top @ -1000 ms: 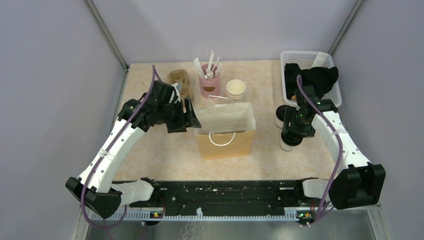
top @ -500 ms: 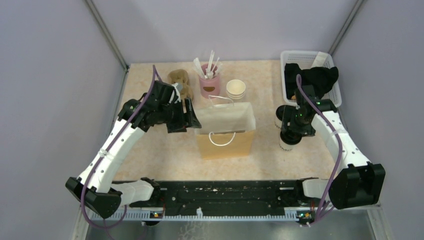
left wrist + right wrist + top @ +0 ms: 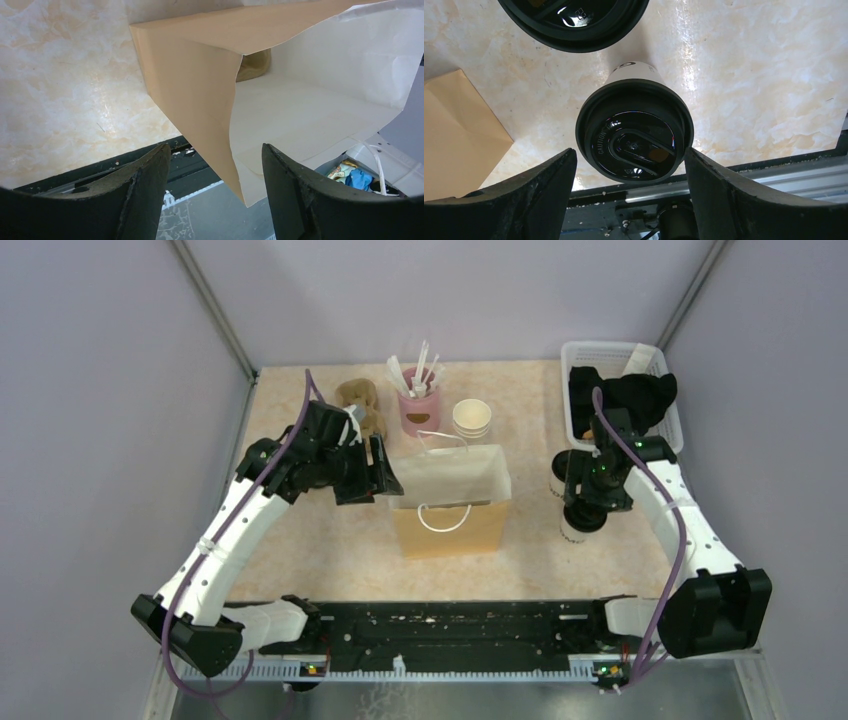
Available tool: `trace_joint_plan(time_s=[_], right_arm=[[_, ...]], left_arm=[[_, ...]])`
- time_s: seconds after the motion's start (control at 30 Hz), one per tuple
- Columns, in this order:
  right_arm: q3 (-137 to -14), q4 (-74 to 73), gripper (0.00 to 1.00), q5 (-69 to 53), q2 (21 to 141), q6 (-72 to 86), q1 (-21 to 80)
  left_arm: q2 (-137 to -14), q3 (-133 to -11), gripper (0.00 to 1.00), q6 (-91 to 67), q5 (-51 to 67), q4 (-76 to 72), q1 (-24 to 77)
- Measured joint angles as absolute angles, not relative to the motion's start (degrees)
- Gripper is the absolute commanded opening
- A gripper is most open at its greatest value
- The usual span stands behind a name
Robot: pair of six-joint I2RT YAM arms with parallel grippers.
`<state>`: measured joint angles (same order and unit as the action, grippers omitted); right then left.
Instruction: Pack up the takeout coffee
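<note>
Marbled tabletop, lilac walls all round, and both arms are poised.

Right gripper first. Its fingers are spread wide, with a lidded coffee cup standing on the table right between them. They look level with the black lid or above it, not down at the paper body, and I can't tell whether either pad touches. That's the worry: close up there and the lid could pop, or the cup could squirt out sideways.

Just beyond the fingertips stands the second coffee cup, near enough that a careless descent might clip it. Outside one finger you catch a corner of the paper bag.

Now the left gripper. Its fingers are apart too, straddling the bag's side wall, which hangs between them unpinched. The bag's mouth opens beyond the far finger, and neither cup is in it.

That paper looks thin. Nip it off-centre or tug it, and I'd expect the bag to fold or tip, narrowing the mouth.

The cup also has to cross from the right fingers over to that opening. If it catches the rim going in, the whole bag could topple.
</note>
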<state>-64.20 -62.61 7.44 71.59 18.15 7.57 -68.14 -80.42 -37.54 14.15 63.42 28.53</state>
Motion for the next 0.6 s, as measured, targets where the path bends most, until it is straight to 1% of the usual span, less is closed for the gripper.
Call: trace_joint_plan(time_s=[0.13, 0.4, 0.6], right_arm=[[-64.2, -62.57, 0.79, 7.44, 71.64, 17.98, 7.57], [-64.12, -61.69, 0.74, 7.7, 71.66, 17.91, 7.57], [-62.96, -60.86, 0.75, 8.03, 71.85, 17.58, 7.57]], left_arm=[[-68.14, -80.42, 0.73, -37.56, 14.15, 63.42, 28.53], [-68.14, -80.44, 0.73, -37.58, 14.15, 63.42, 28.53], [-68.14, -80.44, 0.73, -37.6, 14.13, 63.4, 28.53]])
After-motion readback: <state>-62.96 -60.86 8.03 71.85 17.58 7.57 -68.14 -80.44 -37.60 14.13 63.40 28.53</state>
